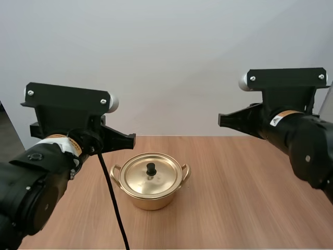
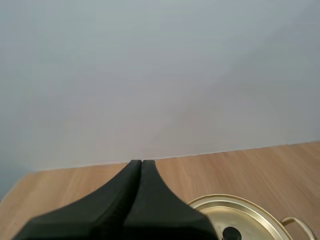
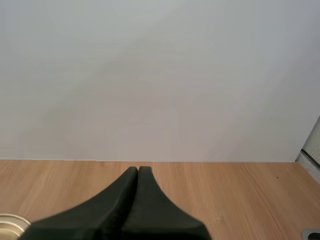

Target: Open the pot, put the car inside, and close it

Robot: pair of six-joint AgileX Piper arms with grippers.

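High view: gold pot (image 1: 151,201) w/ lid (image 1: 138,176) on, mid table (image 1: 250,198).

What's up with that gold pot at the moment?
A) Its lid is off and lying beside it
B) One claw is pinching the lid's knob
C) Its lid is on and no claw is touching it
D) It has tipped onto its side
C: the lid sits flat on the upright pot with its black knob free. The left gripper and right gripper are both shut and clear of the pot.
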